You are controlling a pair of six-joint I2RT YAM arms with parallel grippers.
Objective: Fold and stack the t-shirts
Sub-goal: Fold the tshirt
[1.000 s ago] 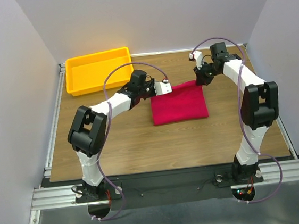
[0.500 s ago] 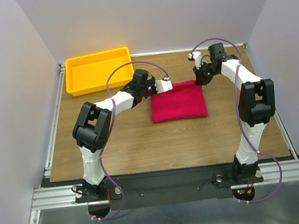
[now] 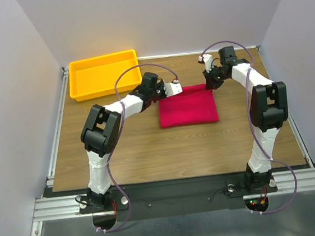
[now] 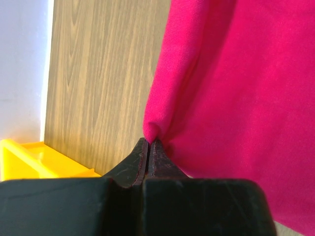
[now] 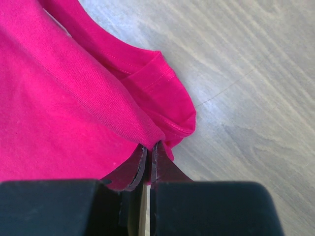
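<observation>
**Inspector:** Start with the big items.

**Assessor:** A wooden table (image 3: 149, 147) with a yellow tray (image 3: 87, 96) at its far left corner. One crimson-pink t-shirt (image 3: 188, 110) is at mid-table as a rough rectangle, its far edge held up off the table by both grippers, well apart from the tray. Its long axis runs left to right.

**Inspector:** And the arms?

**Assessor:** Each reaches to the shirt's far edge. The left gripper (image 3: 175, 89) is at the far left corner and the right gripper (image 3: 211, 84) at the far right corner. Neither is nearer, as each has its own corner.

**Inspector:** State of the fingers?

**Assessor:** Both pairs are pressed together on cloth. Each wrist view shows a pinch of fabric nipped at the fingertips.

**Inspector:** Which relation governs the next move?

**Assessor:** The whole body of the shirt lies on the near side of both pinches. In my judgement, bringing the far edge over toward the near edge would fold it across the short way. Both corners would have to travel level with each other.

**Inspector:** What can't you confirm?

**Assessor:** I cannot tell how many layers each pinch holds. A hemmed edge shows under the fold beside the right fingers, possibly outside the grip. No neck label is visible, and no second shirt appears.
</observation>
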